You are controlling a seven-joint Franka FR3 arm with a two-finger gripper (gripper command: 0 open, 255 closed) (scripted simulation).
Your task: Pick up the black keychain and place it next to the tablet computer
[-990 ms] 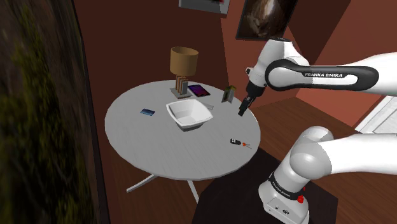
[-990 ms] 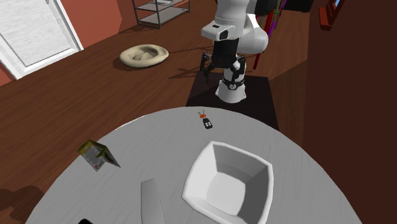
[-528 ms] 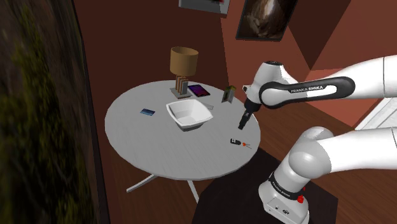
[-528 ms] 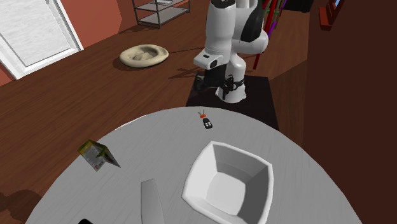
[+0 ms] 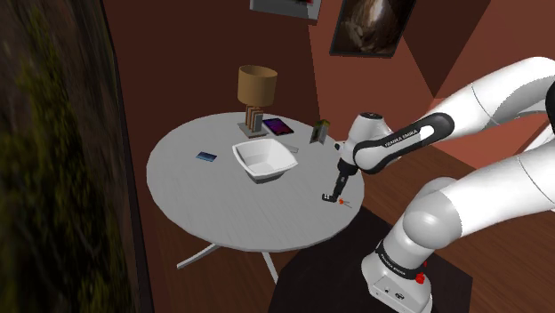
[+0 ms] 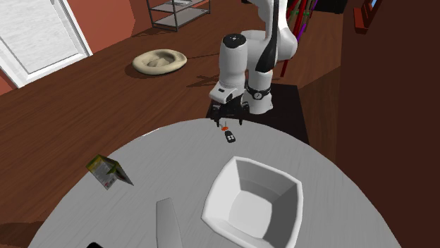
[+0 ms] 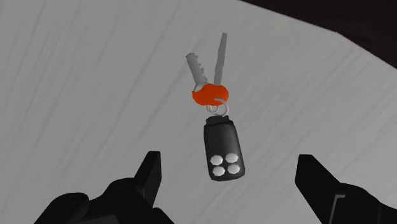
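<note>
Black two-finger gripper (image 5: 335, 193): lowered over the past second to just above black key fob with orange tag and two grey keys (image 7: 222, 149); fingers wide apart, empty, grasp pending

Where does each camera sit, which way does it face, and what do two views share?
Shoulder view: beside and behind the stand, looking down over the round table; arm and tool show.
Second exterior view: across the table, facing the robot; arm and stand show.
Wrist view: on the hand, looking down at the black keychain; open tool fingers show.
Shared: both exterior views see the white bowl and keychain.
</note>
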